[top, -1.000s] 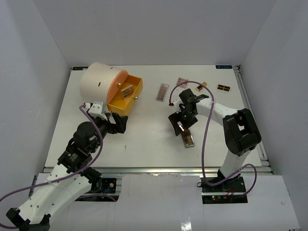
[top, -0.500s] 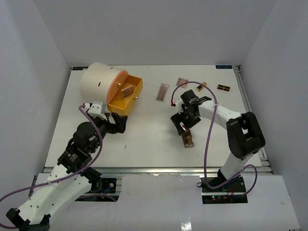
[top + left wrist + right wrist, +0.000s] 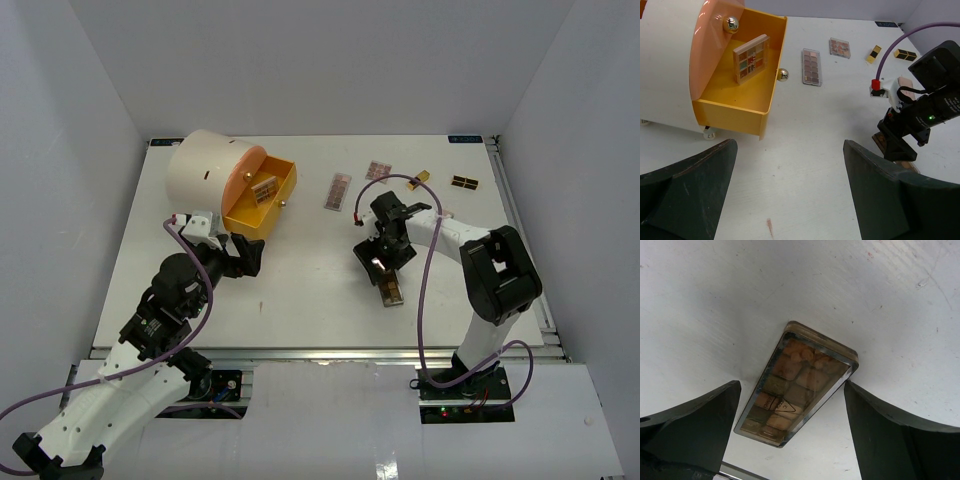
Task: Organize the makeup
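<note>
A brown eyeshadow palette [image 3: 800, 385] lies flat on the table between the fingers of my right gripper [image 3: 790, 390], which is open just above it without touching it. From above, the same palette [image 3: 393, 291] sits under the right gripper [image 3: 383, 268]. Another palette [image 3: 751, 59] leans inside the open yellow drawer [image 3: 740, 107]. A long palette [image 3: 339, 190], a small palette [image 3: 378, 170], a gold-black lipstick [image 3: 418, 180] and a black-gold compact [image 3: 464, 182] lie at the back. My left gripper [image 3: 243, 252] is open and empty in front of the drawer.
The big cream cylinder [image 3: 203, 170] with its orange front stands at the back left, its drawer pulled out toward the middle. White walls enclose the table on three sides. A purple cable [image 3: 425, 300] loops from the right arm over the table.
</note>
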Action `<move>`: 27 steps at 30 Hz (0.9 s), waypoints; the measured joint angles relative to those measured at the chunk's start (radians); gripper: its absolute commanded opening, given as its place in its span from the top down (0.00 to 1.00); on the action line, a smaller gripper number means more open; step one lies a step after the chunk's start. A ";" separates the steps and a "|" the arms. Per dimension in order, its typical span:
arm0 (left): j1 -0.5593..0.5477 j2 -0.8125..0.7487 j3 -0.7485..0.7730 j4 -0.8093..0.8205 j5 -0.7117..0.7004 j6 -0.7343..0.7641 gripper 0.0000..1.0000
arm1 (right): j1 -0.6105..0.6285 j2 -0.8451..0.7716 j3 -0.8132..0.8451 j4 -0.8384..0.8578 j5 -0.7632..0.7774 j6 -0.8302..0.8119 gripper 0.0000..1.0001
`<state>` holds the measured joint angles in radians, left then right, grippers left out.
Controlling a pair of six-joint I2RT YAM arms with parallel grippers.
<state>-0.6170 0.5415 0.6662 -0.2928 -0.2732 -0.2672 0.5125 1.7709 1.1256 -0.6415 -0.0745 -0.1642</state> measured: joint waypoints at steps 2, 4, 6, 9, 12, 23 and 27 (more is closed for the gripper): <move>0.000 0.000 0.000 0.000 0.000 0.000 0.02 | 0.007 0.006 0.006 -0.005 0.010 0.001 0.09; 0.000 0.000 0.000 0.000 0.000 0.000 0.02 | 0.012 0.013 0.012 -0.011 0.019 0.004 0.17; 0.000 0.000 0.000 0.000 0.000 0.000 0.02 | 0.016 0.018 0.015 -0.013 0.042 0.005 0.39; 0.000 0.000 0.000 0.000 0.000 0.000 0.02 | 0.018 0.026 0.018 -0.010 0.079 0.007 0.56; 0.000 0.000 0.000 0.000 0.000 0.000 0.02 | 0.021 0.028 0.020 -0.010 0.092 0.006 0.62; 0.001 0.000 0.000 0.000 0.000 0.000 0.02 | 0.052 0.029 0.057 -0.042 0.129 -0.029 0.69; 0.001 0.000 0.000 0.000 -0.001 0.000 0.02 | 0.063 0.027 0.199 -0.086 0.111 -0.057 0.69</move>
<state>-0.6163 0.5411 0.6662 -0.2928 -0.2739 -0.2672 0.5753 1.7983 1.3246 -0.7276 0.0365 -0.2217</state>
